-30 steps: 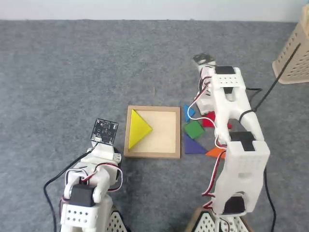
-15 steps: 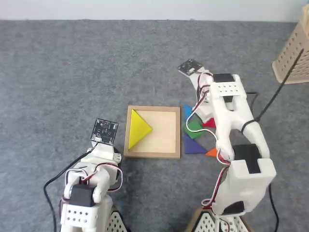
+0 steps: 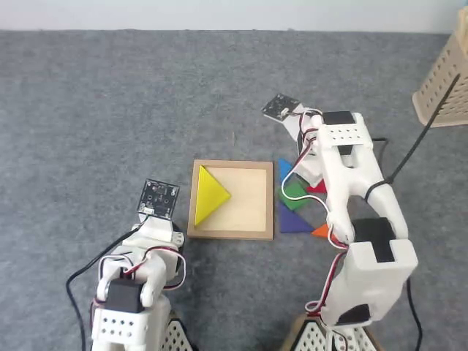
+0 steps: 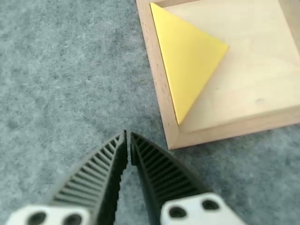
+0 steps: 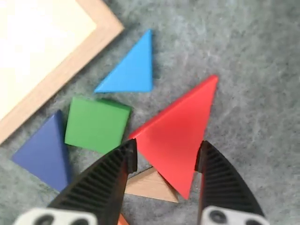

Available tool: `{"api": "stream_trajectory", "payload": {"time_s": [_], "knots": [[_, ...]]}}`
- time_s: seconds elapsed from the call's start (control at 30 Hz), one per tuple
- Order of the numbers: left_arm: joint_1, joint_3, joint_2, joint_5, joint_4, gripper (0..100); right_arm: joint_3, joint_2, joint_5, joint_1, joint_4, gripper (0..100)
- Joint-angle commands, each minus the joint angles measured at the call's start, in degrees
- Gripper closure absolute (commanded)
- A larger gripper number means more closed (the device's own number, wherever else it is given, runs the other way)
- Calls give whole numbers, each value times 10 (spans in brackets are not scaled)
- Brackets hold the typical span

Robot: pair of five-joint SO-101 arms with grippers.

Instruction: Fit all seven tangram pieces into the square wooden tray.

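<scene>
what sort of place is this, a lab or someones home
Likely a robot test bench, not a home: the left arm and right arm stand side by side on a grey carpet-like cover, with a square wooden tray and loose tangram pieces set out.

Fixed overhead camera plus two wrist cameras, all aimed down at the grey tabletop (image 3: 110, 95).
The high view looks steeply down from afar, arm bases (image 3: 124, 325) at the bottom edge, wooden tray (image 3: 230, 235) at centre. Each wrist view looks close past its own hand: the left hand (image 4: 128, 140) at one tray corner, the right hand (image 5: 166, 150) at loose pieces (image 5: 178, 131) beside another corner.
</scene>
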Motion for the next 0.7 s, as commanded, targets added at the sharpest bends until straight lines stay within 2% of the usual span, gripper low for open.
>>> {"api": "stream_trajectory", "payload": {"time_s": [0.0, 0.17, 0.37, 0.43, 0.57, 0.67], "knots": [[0, -11, -11, 5, 4, 988, -20, 22, 7, 7, -9, 753], [0, -11, -11, 5, 4, 988, -64, 90, -17, 7, -10, 662], [0, -11, -11, 5, 4, 988, -69, 121, -18, 8, -11, 653], [0, -11, -11, 5, 4, 988, -69, 120, -18, 11, -11, 683], [0, -11, -11, 5, 4, 988, -70, 117, -21, 22, -15, 820], [0, -11, -11, 5, 4, 988, -87, 116, -57, 28, -12, 894]]}}
